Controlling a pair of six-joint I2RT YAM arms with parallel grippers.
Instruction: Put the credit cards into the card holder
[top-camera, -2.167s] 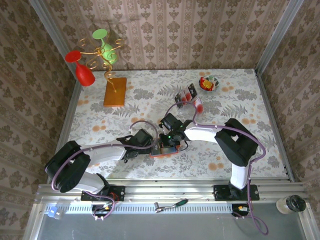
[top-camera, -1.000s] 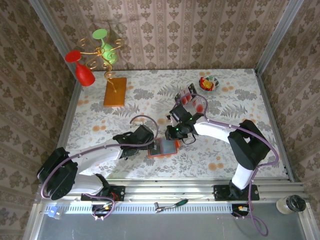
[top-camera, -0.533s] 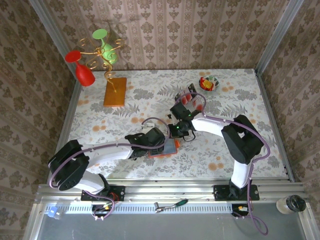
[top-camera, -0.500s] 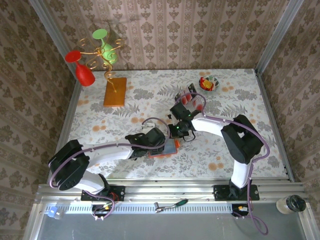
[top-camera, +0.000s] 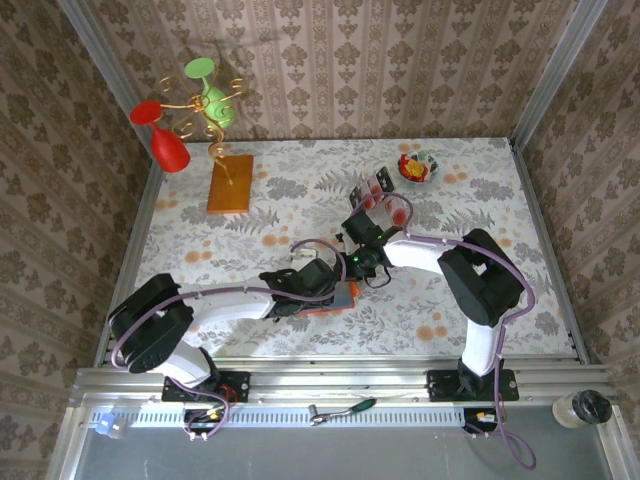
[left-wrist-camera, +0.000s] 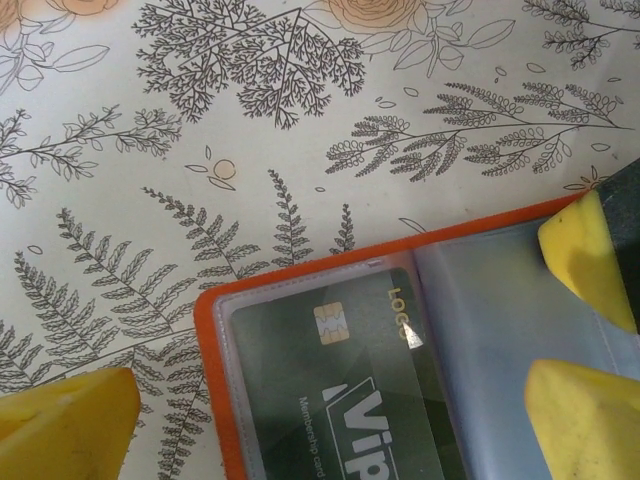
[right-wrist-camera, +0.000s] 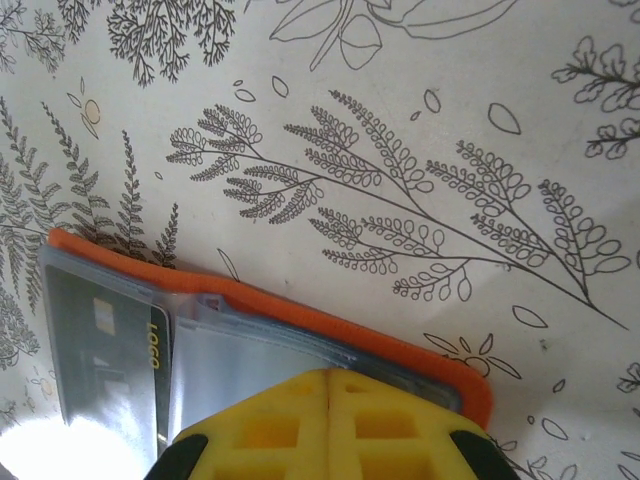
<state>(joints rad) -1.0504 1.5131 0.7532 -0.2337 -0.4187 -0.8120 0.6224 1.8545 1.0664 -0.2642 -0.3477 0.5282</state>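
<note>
From above, the open card holder (top-camera: 341, 296) lies flat on the bench (top-camera: 190, 240), around the middle and closer to the near edge, with both hands meeting over it. The left hand (top-camera: 316, 281) is at its left side and the right hand (top-camera: 355, 262) at its far side.

The left wrist view adds what the top view cannot resolve. There is one dark card (left-wrist-camera: 340, 400) with a gold chip, tucked in the left pocket of the card holder (left-wrist-camera: 520, 330). The left hand (left-wrist-camera: 320, 420) is spread wide, its yellow fingertips (left-wrist-camera: 60, 420) straddling the wallet.

In the right wrist view, the right hand (right-wrist-camera: 330, 420) has its fingers pressed together, nothing visible between them, over the holder's orange edge (right-wrist-camera: 330, 325).

Toward the far edge, right of centre, more credit cards (top-camera: 378, 190) stand in a clear tray, too small to count. One bowl (top-camera: 417, 167) sits beside them. Near the far left corner are one orange board (top-camera: 230, 183) and two glasses (top-camera: 165, 140), one red and one green.
</note>
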